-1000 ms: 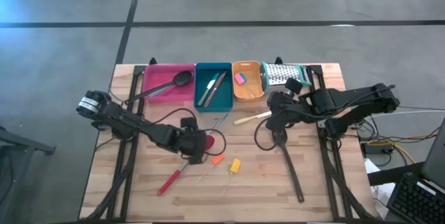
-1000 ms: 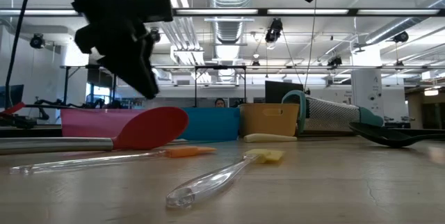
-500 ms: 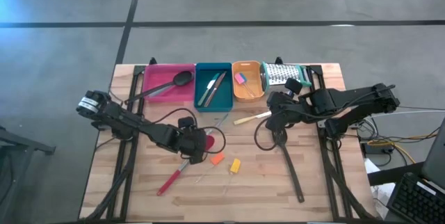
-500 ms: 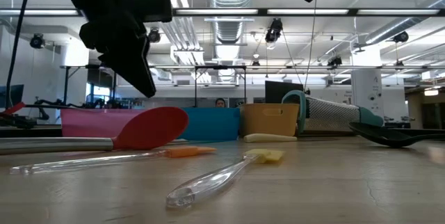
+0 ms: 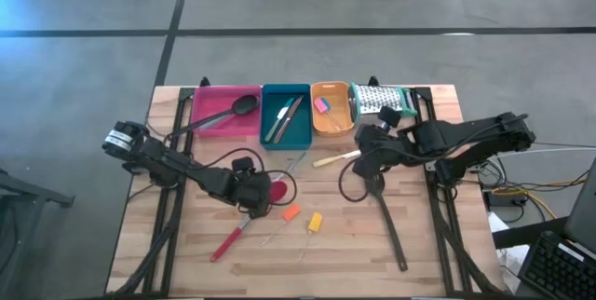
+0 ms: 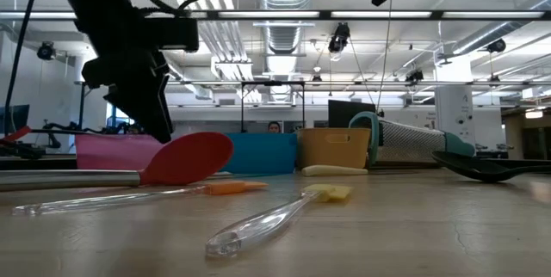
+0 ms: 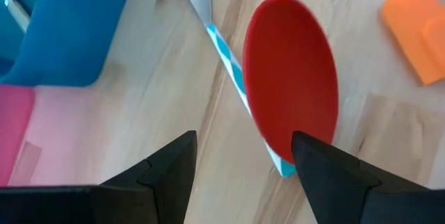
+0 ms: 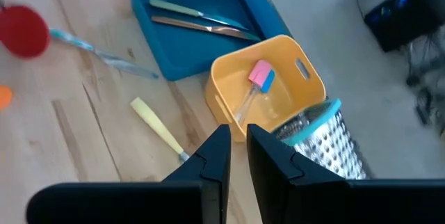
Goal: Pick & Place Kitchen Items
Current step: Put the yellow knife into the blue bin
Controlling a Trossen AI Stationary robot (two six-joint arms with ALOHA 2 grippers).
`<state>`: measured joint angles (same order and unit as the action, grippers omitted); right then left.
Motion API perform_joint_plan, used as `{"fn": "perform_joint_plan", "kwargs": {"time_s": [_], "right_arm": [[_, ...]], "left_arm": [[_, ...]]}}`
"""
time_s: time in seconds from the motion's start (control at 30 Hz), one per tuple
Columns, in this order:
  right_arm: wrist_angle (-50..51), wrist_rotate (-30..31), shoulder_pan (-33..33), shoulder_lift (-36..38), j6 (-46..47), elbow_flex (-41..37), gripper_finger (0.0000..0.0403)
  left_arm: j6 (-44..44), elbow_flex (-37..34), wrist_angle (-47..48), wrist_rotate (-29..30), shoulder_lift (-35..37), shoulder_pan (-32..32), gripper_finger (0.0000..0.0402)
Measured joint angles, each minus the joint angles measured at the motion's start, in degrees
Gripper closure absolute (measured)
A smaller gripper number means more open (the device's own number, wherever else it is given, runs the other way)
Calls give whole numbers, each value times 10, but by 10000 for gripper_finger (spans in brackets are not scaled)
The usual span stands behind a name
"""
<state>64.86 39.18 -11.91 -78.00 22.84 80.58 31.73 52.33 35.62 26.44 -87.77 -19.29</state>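
On the near half of the tabletop (image 5: 428, 235) lie the red spoon (image 5: 244, 221), a small orange piece (image 5: 291, 213) and a yellow piece (image 5: 315, 221) — the spoon's bowl points toward the trays. The left claw (image 5: 250, 191) hangs above that bowl with its fingers spread wide and nothing between them. To the right the black slotted turner (image 5: 384, 211) lies on the wood, and the right claw (image 5: 365, 146) hovers near its head, fingers pressed narrow and holding nothing. Farthest back — the black ladle (image 5: 216, 116) rests in the pink tray (image 5: 200, 104), thin knives (image 5: 284, 118) in the teal tray (image 5: 303, 137).
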Motion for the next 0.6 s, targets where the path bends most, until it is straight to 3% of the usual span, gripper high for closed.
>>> {"fn": "perform_joint_plan", "kwargs": {"time_s": [0.13, 0.33, 0.43, 0.6], "right_arm": [[-76, -20, 14, 0, -100, -54, 360], [-212, -167, 81, -1, -199, -138, 360], [-244, -214, 117, -1, -217, -164, 360], [-227, -215, 144, 0, -181, -192, 360]], "left_arm": [[6, -7, 0, 0, 0, 0, 163], [10, -13, 2, 0, 0, 0, 163], [12, -13, 2, 0, 0, 0, 163], [13, -17, 2, -1, 0, 0, 163]]}}
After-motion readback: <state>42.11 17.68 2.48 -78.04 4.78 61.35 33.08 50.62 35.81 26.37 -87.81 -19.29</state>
